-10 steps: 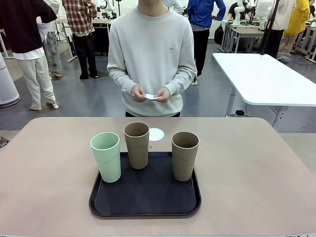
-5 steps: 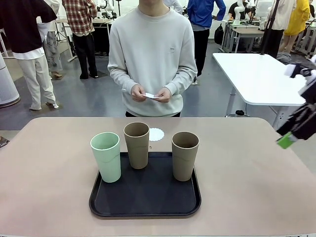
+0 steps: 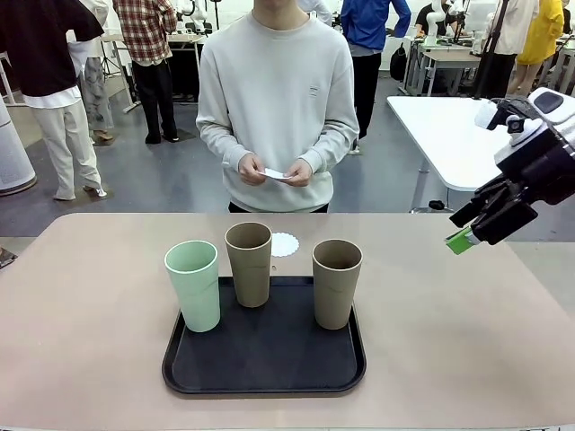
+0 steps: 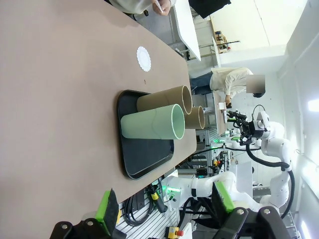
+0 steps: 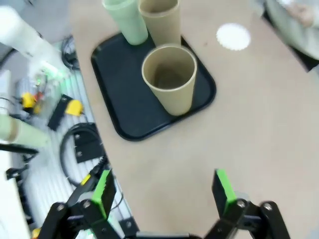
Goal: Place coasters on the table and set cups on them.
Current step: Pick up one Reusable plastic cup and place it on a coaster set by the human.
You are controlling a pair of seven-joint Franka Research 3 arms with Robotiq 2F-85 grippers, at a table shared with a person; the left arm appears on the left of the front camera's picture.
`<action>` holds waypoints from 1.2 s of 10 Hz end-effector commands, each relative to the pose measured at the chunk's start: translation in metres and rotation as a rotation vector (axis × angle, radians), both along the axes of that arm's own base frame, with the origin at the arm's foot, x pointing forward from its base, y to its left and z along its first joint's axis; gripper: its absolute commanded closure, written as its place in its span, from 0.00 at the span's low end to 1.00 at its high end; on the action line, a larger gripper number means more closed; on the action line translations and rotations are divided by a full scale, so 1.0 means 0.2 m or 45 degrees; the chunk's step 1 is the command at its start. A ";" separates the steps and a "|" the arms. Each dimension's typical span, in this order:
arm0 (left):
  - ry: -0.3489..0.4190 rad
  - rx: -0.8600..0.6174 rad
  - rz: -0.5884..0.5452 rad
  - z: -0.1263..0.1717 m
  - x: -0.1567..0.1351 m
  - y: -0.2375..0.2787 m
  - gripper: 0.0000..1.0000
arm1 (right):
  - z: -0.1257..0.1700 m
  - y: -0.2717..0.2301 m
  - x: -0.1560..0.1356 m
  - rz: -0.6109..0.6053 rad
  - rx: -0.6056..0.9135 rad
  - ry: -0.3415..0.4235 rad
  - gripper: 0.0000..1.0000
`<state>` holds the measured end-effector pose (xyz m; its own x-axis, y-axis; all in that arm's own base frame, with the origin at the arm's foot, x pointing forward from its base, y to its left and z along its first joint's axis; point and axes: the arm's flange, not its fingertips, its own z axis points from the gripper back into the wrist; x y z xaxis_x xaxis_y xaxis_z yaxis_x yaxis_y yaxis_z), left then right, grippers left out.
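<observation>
At frame centre, your cups (image 3: 248, 265) sit on the tray (image 3: 269, 388) because only one coaster (image 3: 284, 244) lies on the table (image 3: 90, 287) behind.
Right gripper (image 3: 476, 229), upper right, and left gripper (image 4: 164, 201) gape empty; person's hands (image 3: 274, 171) hold white paper, likely more coasters.

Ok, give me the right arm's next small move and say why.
Probably swing the right gripper in and down toward the nearest tan cup. The gripper hovers open above the right side of the table, that cup stands with two others on the black tray, and one coaster already lies free behind the tray.
</observation>
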<state>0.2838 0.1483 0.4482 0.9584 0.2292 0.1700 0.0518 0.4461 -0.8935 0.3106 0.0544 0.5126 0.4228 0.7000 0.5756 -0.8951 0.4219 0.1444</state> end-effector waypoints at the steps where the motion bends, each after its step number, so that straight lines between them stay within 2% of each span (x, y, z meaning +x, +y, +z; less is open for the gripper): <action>1: -0.025 -0.010 -0.011 0.00 0.00 0.00 0.00 | 0.01 -0.03 -0.01 -0.010 -0.065 -0.016 0.00; 4: -0.025 -0.010 -0.011 0.00 0.00 0.00 0.00 | 0.01 -0.02 -0.01 0.002 -0.037 -0.016 0.00; 5: -0.025 -0.010 -0.011 0.00 0.00 0.00 0.00 | -0.03 -0.03 0.03 0.112 -0.048 -0.165 0.00; 6: -0.025 -0.010 -0.011 0.00 0.00 0.00 0.00 | -0.13 -0.02 0.12 0.171 0.012 -0.204 0.00; 8: -0.025 -0.010 -0.011 0.00 0.00 0.00 0.00 | -0.43 -0.01 0.30 0.276 0.134 -0.203 0.00; 9: -0.025 -0.010 -0.011 0.00 0.00 0.00 0.00 | -0.53 -0.02 0.33 0.322 0.207 -0.189 0.00; 10: -0.025 -0.010 -0.011 0.00 0.00 0.00 0.00 | -0.59 -0.03 0.32 0.453 0.349 -0.181 0.00; 11: -0.025 -0.010 -0.011 0.00 0.00 0.00 0.00 | -0.62 -0.05 0.30 0.601 0.523 -0.161 0.00; 12: -0.025 -0.010 -0.011 0.00 0.00 0.00 0.00 | -0.64 -0.07 0.30 0.664 0.617 -0.160 0.00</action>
